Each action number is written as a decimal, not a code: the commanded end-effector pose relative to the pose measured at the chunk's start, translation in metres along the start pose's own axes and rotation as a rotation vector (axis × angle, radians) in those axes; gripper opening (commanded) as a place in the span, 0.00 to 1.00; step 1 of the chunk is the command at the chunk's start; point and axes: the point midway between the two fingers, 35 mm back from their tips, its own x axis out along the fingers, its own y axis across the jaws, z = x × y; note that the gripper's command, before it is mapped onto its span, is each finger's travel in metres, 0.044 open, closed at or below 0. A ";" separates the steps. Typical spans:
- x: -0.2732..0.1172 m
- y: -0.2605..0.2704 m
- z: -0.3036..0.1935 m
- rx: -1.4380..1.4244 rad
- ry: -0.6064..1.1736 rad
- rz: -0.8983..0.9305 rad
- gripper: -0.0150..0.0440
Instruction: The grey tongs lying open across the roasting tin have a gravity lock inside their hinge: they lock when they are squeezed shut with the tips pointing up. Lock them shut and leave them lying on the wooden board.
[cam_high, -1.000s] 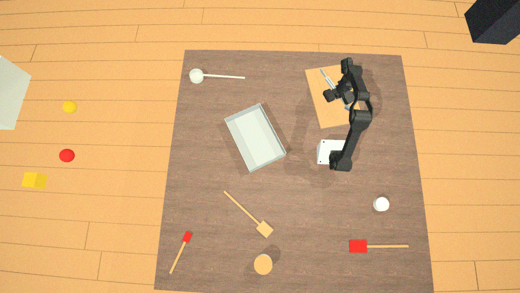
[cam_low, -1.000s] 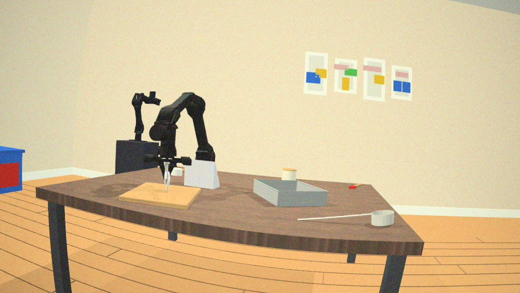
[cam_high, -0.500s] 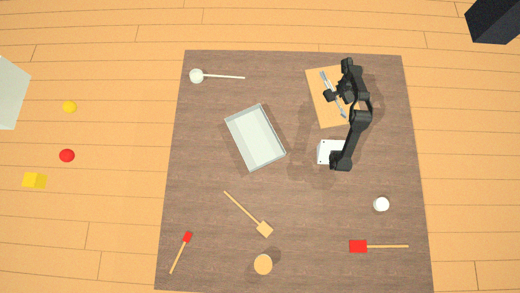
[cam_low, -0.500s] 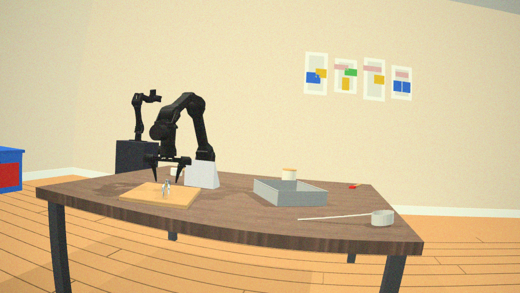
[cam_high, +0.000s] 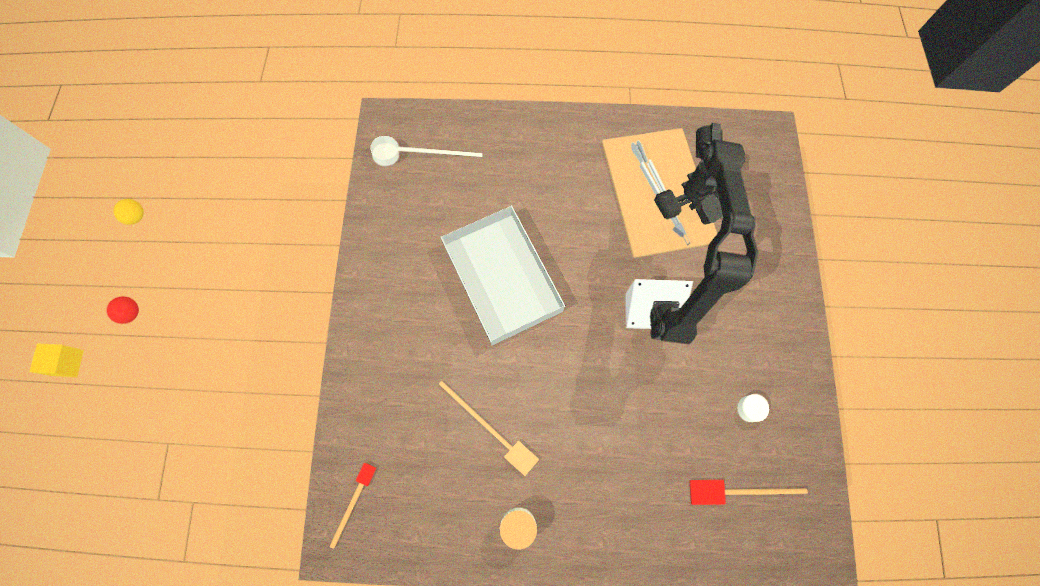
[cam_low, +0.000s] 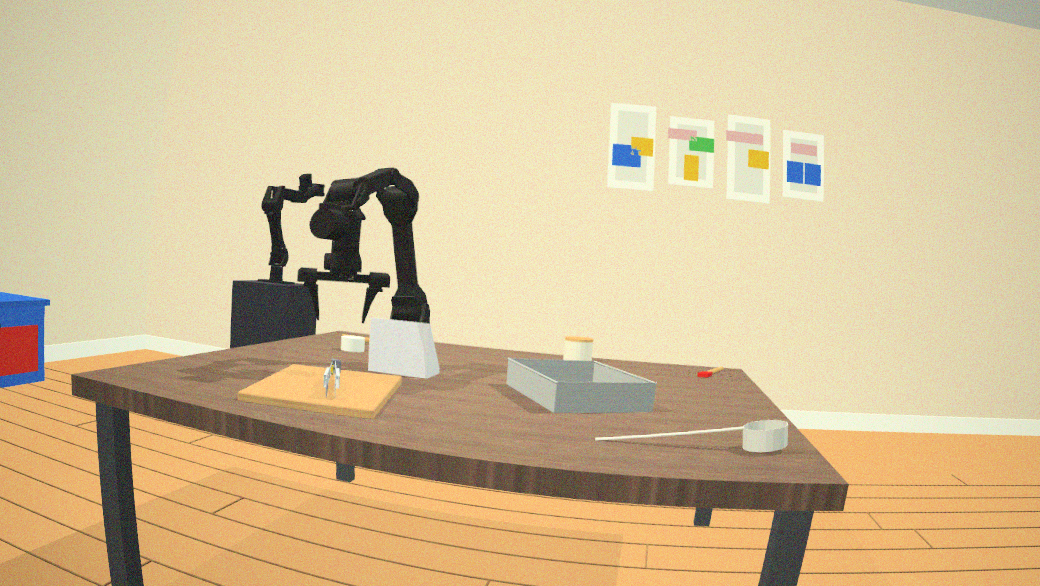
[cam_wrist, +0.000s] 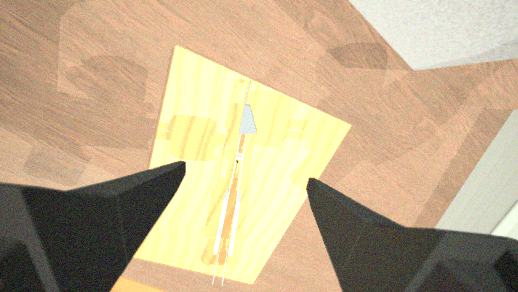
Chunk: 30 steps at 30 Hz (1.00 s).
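The grey tongs (cam_high: 638, 150) (cam_wrist: 247, 120) lie on the wooden board (cam_high: 633, 218) (cam_low: 283, 389) (cam_wrist: 190, 75). Their two arms are close together, with a narrow gap between them in the wrist view. Their tip end points to the board's far edge, away from the arm's base. Whether the hinge lock is engaged cannot be seen. My gripper (cam_low: 340, 320) (cam_wrist: 248, 175) is open and empty. It hangs above the tongs, with one finger on either side of their line and a clear height between fingertips and tongs. The roasting tin (cam_high: 527, 326) (cam_low: 604, 396) holds nothing.
The arm's white base block (cam_high: 637, 305) (cam_low: 402, 349) stands just beside the board. A white ladle (cam_high: 384, 150) (cam_low: 764, 436) lies at a far corner. A white pot (cam_high: 753, 408), a round wooden-lidded jar (cam_high: 518, 528) and several spatulas are elsewhere on the table.
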 end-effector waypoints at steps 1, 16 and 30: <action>-0.029 -0.014 0.053 -0.004 -0.013 -0.002 1.00; -0.067 -0.020 0.069 -0.002 -0.005 0.000 1.00; -0.083 -0.021 0.069 0.000 -0.001 0.001 1.00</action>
